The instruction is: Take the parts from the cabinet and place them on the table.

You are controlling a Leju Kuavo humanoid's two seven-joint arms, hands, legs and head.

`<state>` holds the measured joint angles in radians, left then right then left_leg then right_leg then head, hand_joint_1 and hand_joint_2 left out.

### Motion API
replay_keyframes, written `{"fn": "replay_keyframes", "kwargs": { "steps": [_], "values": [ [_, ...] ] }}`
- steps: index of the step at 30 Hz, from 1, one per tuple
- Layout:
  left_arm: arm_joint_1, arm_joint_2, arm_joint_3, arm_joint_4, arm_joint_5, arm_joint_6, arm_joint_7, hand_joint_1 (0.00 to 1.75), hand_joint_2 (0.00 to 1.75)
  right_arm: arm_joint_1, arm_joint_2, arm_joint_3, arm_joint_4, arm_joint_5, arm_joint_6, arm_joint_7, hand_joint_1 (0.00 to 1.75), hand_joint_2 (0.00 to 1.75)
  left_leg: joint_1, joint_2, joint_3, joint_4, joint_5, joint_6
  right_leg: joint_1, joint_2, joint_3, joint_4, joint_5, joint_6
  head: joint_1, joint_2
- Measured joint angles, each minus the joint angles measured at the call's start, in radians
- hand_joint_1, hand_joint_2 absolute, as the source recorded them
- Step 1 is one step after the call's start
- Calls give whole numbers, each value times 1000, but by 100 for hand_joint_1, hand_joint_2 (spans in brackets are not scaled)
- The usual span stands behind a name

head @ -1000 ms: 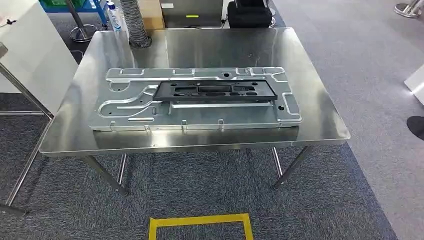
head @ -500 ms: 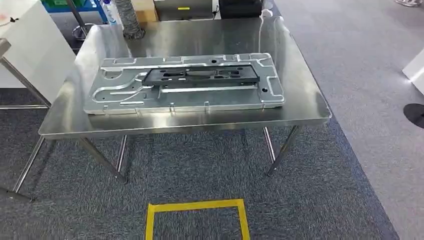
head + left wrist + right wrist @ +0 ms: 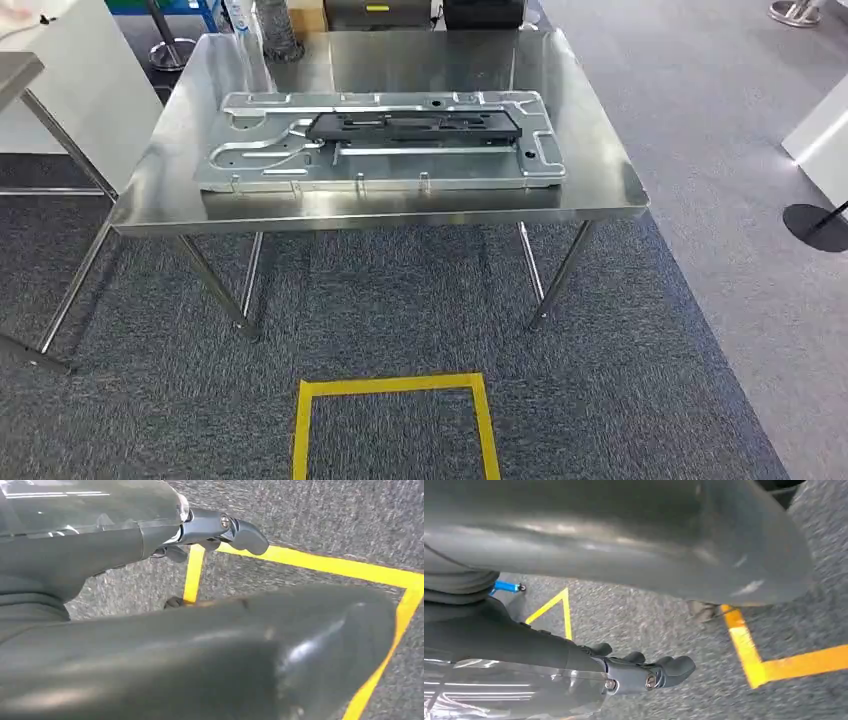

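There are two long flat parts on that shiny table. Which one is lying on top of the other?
The narrow black slotted frame lies on top. The wide silver stamped metal panel sits under it, directly on the steel table, and sticks out past it on every side.

Left hand (image 3: 210, 532) in dark grey, with a thick rounded index finger tip and a silver cross-head screw at its hinge, beneath a clear glossy cover. Right hand (image 3: 644, 672) likewise dark grey, with two silver screws along the index finger, rounded dark fingertips (image 3: 599, 649) and the same transparent shell
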<state>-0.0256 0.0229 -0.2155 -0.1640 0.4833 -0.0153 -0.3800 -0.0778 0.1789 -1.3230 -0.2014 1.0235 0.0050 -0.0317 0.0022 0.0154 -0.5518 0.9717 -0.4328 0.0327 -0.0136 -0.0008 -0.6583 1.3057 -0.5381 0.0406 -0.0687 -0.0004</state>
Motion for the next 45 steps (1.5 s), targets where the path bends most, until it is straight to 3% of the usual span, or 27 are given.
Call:
{"fn": "replay_keyframes", "kwargs": {
  "steps": [2,4,5,8,10,12,13,14,17,18,19,20,23,24,27,28,29,31,33,34,35,38,39,41,43,44,45],
  "values": [
    [-2,1,0,0,0,0,1,0,0,-4,0,0,0,5,5,0,0,0,0,-1,-37,13,20,-6,1,0,112,-134,52,-8,0,0],
    [-4,1,0,0,1,2,6,0,0,-10,-4,0,0,15,12,0,0,0,-4,-2,-53,27,32,-16,11,0,255,-336,-6,-21,0,0],
    [-4,1,-1,0,1,5,6,0,0,-11,-4,0,0,17,13,0,0,0,-4,0,-57,28,43,-22,10,0,267,-369,-23,-24,0,0],
    [-1,3,0,0,2,9,9,0,0,-11,-4,0,1,18,13,0,0,0,-1,-2,-65,22,72,-42,10,-3,242,-369,9,-47,0,0],
    [0,2,-1,1,1,9,11,0,0,-14,-5,0,2,18,13,0,0,0,7,-7,-93,93,-43,-47,10,-10,213,-367,34,-65,0,0],
    [0,3,-2,1,2,9,11,0,0,-12,-6,0,2,18,13,0,0,0,10,-7,-121,232,-157,-55,14,-11,181,-365,59,-66,0,0],
    [0,3,-2,1,3,9,11,0,0,-11,-6,0,2,18,13,0,0,0,10,-7,-128,299,-179,-58,15,-11,161,-363,72,-65,0,0],
    [0,3,-2,1,5,9,11,0,0,-11,-6,0,2,19,13,0,0,0,10,-7,-123,337,-161,-60,15,-12,140,-357,85,-63,0,0],
    [-2,3,-2,1,4,11,8,0,0,-11,-6,1,2,28,13,3,0,0,11,-7,-8,227,-46,-60,11,-11,74,-326,112,-54,0,0],
    [-5,3,-2,1,4,13,9,0,0,-12,-6,1,2,29,12,3,0,0,11,-7,58,138,-55,-57,10,-11,57,-314,118,-49,0,0],
    [-10,3,-2,1,3,14,9,0,0,-14,-6,1,2,31,11,3,0,0,5,-9,124,31,-106,-53,15,-10,43,-301,123,-42,0,0],
    [-11,4,-2,1,2,16,9,0,0,-13,-6,2,3,31,11,3,0,0,3,-11,135,-6,-127,-38,16,-11,38,-296,131,-36,0,0],
    [-11,4,-2,1,2,16,11,0,0,-13,-6,2,3,31,11,3,0,0,1,-8,107,2,-106,-11,14,-13,30,-301,162,-15,0,0],
    [-13,2,-2,1,1,16,12,0,0,-12,-8,2,3,31,11,3,0,0,5,0,99,0,-92,-2,6,-6,22,-289,141,-11,0,0],
    [-12,2,-2,1,1,16,12,0,0,-12,-8,2,3,31,12,2,0,0,1,0,53,0,-54,13,6,-4,-21,-111,-51,-2,0,0],
    [-11,2,-2,1,0,17,11,0,0,-12,-8,2,3,33,13,0,0,0,0,0,35,2,-42,13,6,-4,-32,-40,-82,1,0,0],
    [-12,2,-2,1,-1,17,11,0,0,-12,-9,2,3,33,13,-1,0,0,-2,0,19,6,-30,12,6,-4,-32,2,-78,2,0,0],
    [-13,2,-4,1,-5,17,11,0,0,-12,-10,2,3,33,13,-3,0,0,-3,1,-16,15,-10,9,6,-4,18,-23,-6,-2,0,0],
    [-15,2,-11,1,-15,11,10,0,0,-14,-13,2,3,31,19,-15,0,0,-6,-1,-50,24,12,5,9,-3,151,-194,34,-18,0,0],
    [-15,0,-17,0,-19,9,9,0,0,-16,-16,2,3,31,24,-22,0,0,-8,-1,-56,28,19,1,15,-3,224,-286,6,-28,0,0],
    [-15,-2,-21,0,-22,8,8,0,0,-17,-21,3,3,31,29,-29,0,0,-11,-1,-61,29,28,-3,19,-4,260,-360,-16,-34,0,0],
    [-17,-2,-27,0,-23,6,3,0,0,-17,-22,4,3,31,37,-43,0,0,-4,2,-71,20,64,-21,25,-2,238,-363,1,-45,0,0],
    [-15,-2,-27,0,-23,6,2,0,0,-14,-22,4,4,32,40,-43,0,0,-4,-2,-78,28,53,-26,12,-10,227,-372,20,-53,0,0],
    [-13,-3,-30,0,-28,5,1,0,0,-15,-23,5,4,32,47,-47,0,0,2,-8,-105,103,-58,-36,14,-12,200,-369,41,-65,0,0],
    [-14,-3,-34,0,-29,9,5,0,0,-13,-25,5,4,31,47,-49,0,0,8,-8,-140,257,-159,-44,17,-11,169,-366,59,-65,0,0],
    [-14,-3,-34,0,-29,11,9,0,0,-11,-25,5,4,30,47,-49,0,0,9,-8,-145,316,-162,-48,17,-11,152,-363,69,-63,0,0],
    [-13,-3,-35,0,-29,14,13,0,0,-11,-25,5,4,30,47,-49,0,0,10,-8,-138,337,-131,-49,16,-11,138,-359,78,-61,0,0]
  ]
}}
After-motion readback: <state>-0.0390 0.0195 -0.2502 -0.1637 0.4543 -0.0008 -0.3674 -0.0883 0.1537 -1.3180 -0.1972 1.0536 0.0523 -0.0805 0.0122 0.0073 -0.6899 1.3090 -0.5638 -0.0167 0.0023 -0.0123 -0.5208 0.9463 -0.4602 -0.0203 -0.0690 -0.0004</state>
